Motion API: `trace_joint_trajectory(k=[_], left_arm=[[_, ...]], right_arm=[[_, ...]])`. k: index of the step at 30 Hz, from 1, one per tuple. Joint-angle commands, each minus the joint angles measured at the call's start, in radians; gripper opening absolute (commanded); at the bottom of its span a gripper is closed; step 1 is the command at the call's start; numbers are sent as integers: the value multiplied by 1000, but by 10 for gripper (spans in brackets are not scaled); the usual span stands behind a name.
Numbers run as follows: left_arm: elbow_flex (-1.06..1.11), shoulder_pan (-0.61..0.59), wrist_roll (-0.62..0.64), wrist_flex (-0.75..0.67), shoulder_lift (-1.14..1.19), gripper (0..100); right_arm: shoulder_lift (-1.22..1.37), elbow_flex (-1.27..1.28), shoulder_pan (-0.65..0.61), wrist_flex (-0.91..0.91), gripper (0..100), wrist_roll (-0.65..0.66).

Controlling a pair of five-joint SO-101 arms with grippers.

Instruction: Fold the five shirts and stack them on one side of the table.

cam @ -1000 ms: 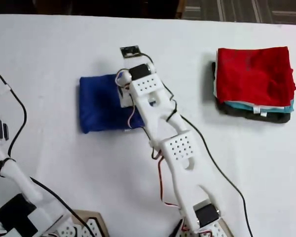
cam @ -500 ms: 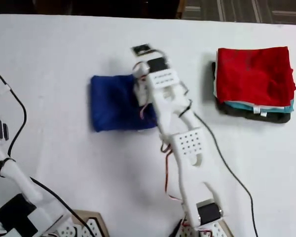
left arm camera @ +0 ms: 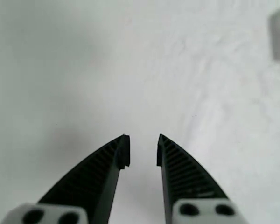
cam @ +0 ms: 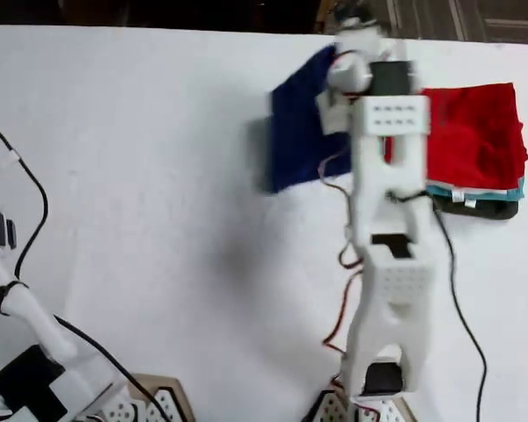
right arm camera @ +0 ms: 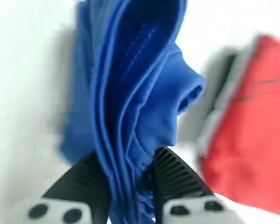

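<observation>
Progress looks nearly complete: a pile (cam: 475, 189) of folded shirts lies at the far right side of the bench (cam: 141, 176), a red shirt (cam: 471, 132) on top and white, teal and dark edges showing under it, which I take to be four. The fifth, the blue shirt (cam: 295, 141), is folded and appears lifted off the bench, clamped between the fingers of the right hand (right arm camera: 130, 158), just beside the pile on the side toward the bench's middle. What seems left is to bring it over the red shirt, lay it flat and let go. The left hand (left arm camera: 142, 149) hangs over bare bench, fingers slightly apart, holding nothing.
</observation>
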Motion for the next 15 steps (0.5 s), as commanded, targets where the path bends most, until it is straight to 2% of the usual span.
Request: trace_joint_trajectory(k=[1, 9, 15], left_arm=[[-5, 41, 2, -14, -46, 121], [-5, 54, 2, -14, -46, 121], [-5, 54, 2, -15, -46, 121]], right_arm=[[-191, -17, 88, 16, 18, 44], [-263, -12, 285, 18, 17, 170], [-209, -14, 369, 16, 17, 250]])
